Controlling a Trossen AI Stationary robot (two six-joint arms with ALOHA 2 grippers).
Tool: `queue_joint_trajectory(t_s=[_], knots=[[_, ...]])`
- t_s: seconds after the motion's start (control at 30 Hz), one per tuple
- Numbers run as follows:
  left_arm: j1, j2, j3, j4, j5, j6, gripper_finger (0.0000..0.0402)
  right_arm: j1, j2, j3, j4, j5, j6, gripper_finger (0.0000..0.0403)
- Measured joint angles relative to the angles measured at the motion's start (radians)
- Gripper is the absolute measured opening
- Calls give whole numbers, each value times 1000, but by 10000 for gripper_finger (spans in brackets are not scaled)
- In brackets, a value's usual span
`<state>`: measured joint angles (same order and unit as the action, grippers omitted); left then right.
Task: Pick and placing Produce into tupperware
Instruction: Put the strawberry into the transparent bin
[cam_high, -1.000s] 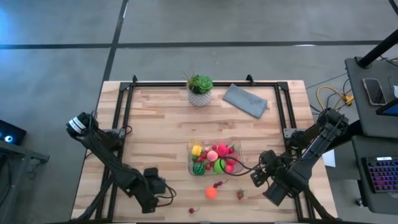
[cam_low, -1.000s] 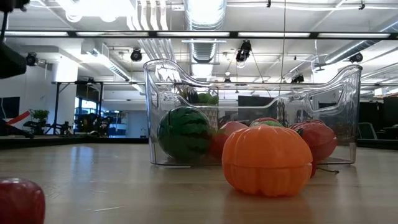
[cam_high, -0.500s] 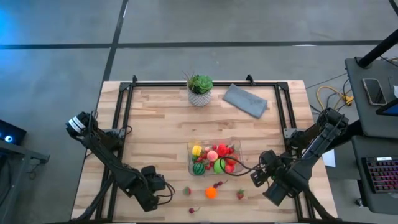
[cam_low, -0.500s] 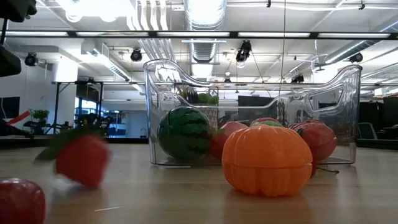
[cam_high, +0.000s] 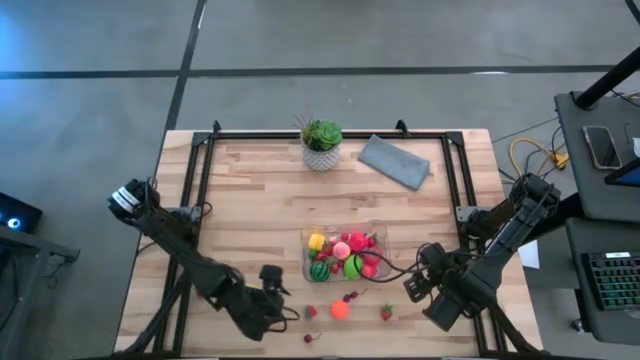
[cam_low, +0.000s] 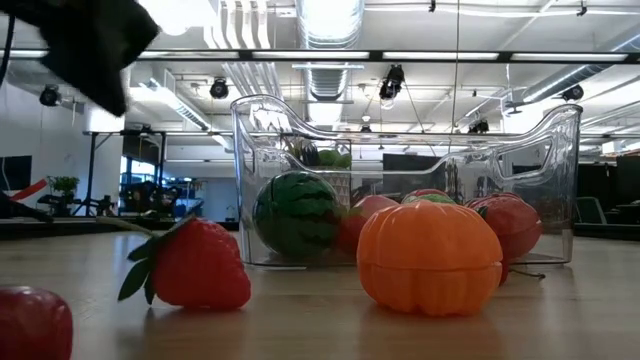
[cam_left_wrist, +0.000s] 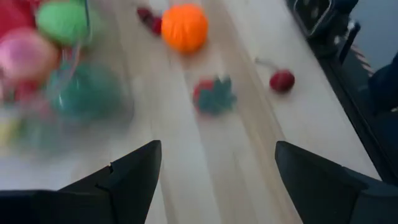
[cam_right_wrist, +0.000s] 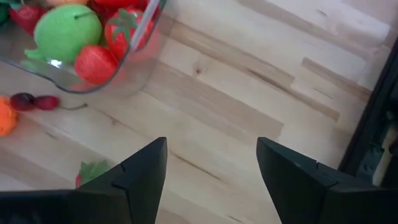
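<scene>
Left gripper (cam_high: 272, 300), fingers spread wide and empty, sits by the table's near edge. The small red toy strawberry (cam_high: 311, 311) lies just beside it, toward the clear plastic tupperware (cam_high: 375, 237) mid-table; long axis probably sideways. Right gripper (cam_high: 420, 285) half-open, empty, farther off.

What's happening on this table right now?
The robot is sorting toy produce into a clear tub, already partly filled. The left pincer, open and empty, hovers by a loose strawberry. A pumpkin, cherries and more berries remain on the table. The right pincer waits open beside the tub.
</scene>
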<state>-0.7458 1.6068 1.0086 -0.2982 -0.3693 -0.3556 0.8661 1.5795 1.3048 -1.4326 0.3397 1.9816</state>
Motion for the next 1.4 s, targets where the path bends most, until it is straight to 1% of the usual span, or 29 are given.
queue_joint_trajectory(t_s=[0.13, 0.23, 0.3, 0.37, 0.57, 0.83, 0.97, 1.1, 1.27, 1.4], knots=[[50, 50, -3, 116, 71, 127, 299, 2, 0, 0, 0, -18, -1, 238], [73, 102, -3, 214, 140, 158, 299, 2, 0, 0, 1, -38, -10, 236], [81, 139, 2, 279, 152, 162, 299, 6, 0, 0, 1, -57, -23, 237], [84, 170, 17, 311, 148, 179, 299, 11, 0, 0, 1, -68, -36, 238], [96, 247, 62, 312, 75, 182, 299, 31, 0, 0, -1, -78, -72, 237], [105, 331, 114, 308, 64, 178, 299, 55, 0, -3, -3, -78, -74, 237], [106, 342, 120, 295, 56, 175, 297, 68, 0, -4, -4, -78, -59, 235], [109, 343, 120, 246, 45, 152, 275, 72, 0, -6, -4, -78, -45, 237], [110, 343, 118, 241, 44, 151, 229, 72, 0, -8, -6, -78, -45, 237], [111, 343, 116, 240, 45, 151, 203, 72, 0, -12, -6, -78, -44, 236]])
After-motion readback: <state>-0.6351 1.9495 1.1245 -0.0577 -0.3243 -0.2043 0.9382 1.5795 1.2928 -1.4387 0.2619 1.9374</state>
